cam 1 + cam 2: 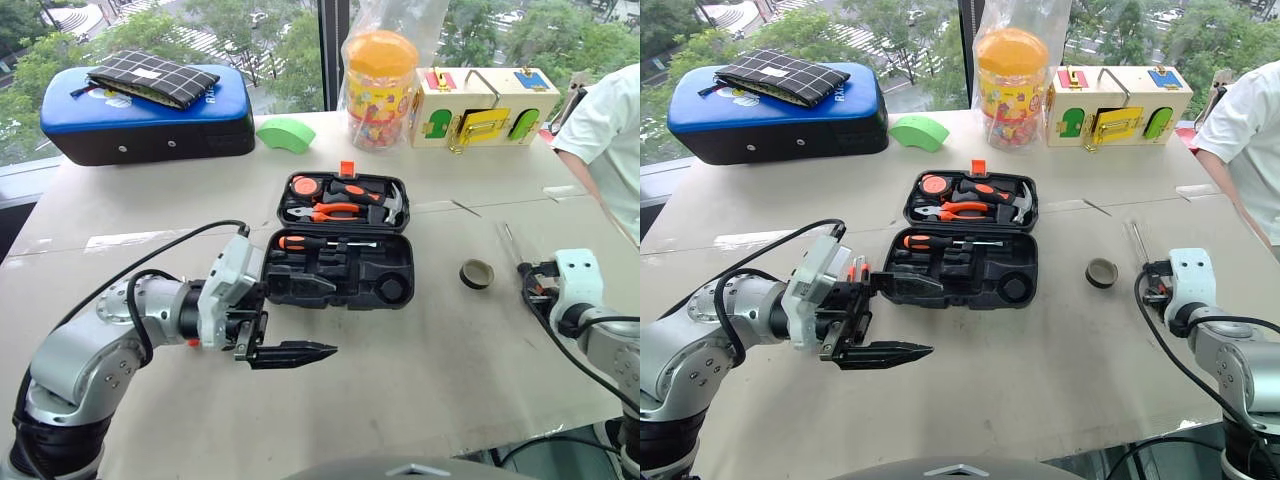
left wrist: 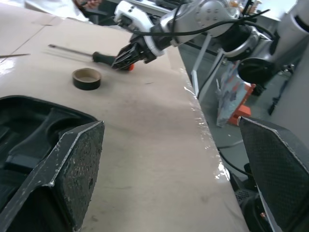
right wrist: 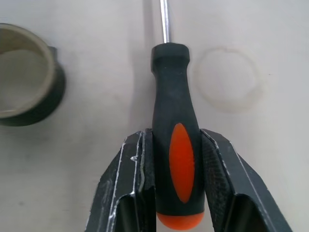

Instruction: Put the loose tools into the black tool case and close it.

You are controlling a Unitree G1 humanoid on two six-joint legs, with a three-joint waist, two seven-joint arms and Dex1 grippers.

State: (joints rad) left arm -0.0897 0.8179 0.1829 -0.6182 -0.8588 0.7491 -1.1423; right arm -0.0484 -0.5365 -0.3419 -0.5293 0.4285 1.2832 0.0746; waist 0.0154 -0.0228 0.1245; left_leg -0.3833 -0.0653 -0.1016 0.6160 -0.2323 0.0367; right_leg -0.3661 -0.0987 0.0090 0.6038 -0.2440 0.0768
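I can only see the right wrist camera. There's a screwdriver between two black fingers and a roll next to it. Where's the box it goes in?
Observer: The tool case lies open in the middle of the table, to the left of the screwdriver.
Operator: Is there already a screwdriver inside?
Observer: Yes, one orange-handled screwdriver lies in a slot of the near half.
Operator: What's the other arm doing?
Observer: The left end effector hangs open and empty in front of the case.
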